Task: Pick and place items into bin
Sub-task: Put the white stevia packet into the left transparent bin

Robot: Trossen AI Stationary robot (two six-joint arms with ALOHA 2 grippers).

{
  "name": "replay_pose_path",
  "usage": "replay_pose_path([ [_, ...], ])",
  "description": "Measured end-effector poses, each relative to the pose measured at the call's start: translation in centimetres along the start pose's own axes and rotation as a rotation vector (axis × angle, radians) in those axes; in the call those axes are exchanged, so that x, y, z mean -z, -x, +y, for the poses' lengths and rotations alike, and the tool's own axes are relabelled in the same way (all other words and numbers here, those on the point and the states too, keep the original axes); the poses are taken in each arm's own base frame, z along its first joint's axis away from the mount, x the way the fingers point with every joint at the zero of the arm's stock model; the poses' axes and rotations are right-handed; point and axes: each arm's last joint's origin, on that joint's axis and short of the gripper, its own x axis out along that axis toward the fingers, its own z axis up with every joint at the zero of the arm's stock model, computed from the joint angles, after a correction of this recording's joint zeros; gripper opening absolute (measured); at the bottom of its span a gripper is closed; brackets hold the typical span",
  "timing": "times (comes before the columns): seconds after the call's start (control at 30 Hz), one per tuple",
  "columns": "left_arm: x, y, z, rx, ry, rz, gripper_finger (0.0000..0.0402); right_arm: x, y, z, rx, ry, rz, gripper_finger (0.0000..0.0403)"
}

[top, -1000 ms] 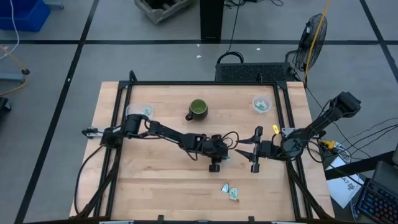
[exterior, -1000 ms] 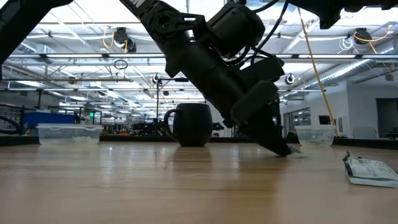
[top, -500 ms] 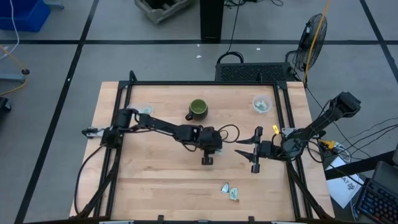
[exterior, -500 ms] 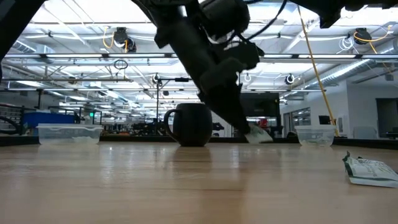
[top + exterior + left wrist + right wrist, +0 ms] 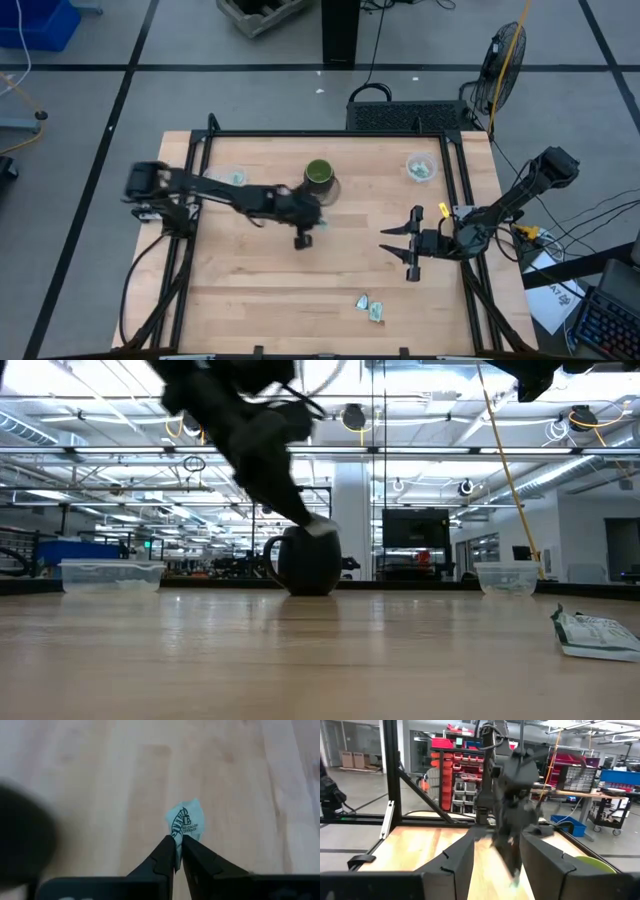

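My left gripper (image 5: 178,840) is shut on a small pale green and white packet (image 5: 185,821) and hangs above the table just in front of the green mug (image 5: 320,176), as the low view also shows (image 5: 303,520). Two more packets (image 5: 370,306) lie flat near the table's near edge; one of them shows in the low view (image 5: 590,632). My right gripper (image 5: 384,240) waits open, high over the table's right half. Two clear bins stand by the far edge, the left bin (image 5: 232,177) and the right bin (image 5: 422,168). My left gripper pinches the packet by its crinkled edge (image 5: 178,832) between its two fingertips, coming from above. The packet is lifted clear of the table and sticks out past the fingertips, beside the mug's rim in the low view (image 5: 320,527).
The mug (image 5: 305,560) stands upright between the two bins, close to my left gripper. The right bin holds a few packets. Black frame rails (image 5: 455,180) run along the table's left and right sides. Bare wood lies in the table's middle and near left.
My left gripper has stayed shut on the packet, risen off the table, and swung from the table's middle toward the far left, ending by the mug. The packet went from touching the wood to hanging clear at mug-rim height.
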Motion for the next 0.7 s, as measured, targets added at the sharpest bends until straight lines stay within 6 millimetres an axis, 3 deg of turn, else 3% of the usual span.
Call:
replay_pose_path([
  [0.17,3.7,5.3,1.8,-0.152,0.108,-0.102,0.0041,0.0,0.0,0.0,0.002,0.003,0.003,0.0150],
  [0.37,8.7,10.6,4.1,-0.471,0.306,-0.234,0.0042,-0.2,0.0,0.0,0.005,0.015,-0.014,0.0150],
  [0.53,12.4,13.1,5.7,-0.700,0.510,-0.335,0.0042,-0.5,0.0,-0.1,0.012,0.016,-0.038,0.0150],
  [0.7,15.1,13.7,7.0,-0.798,0.697,-0.325,0.0042,-0.6,0.0,-0.2,0.014,0.018,-0.049,0.0150],
])
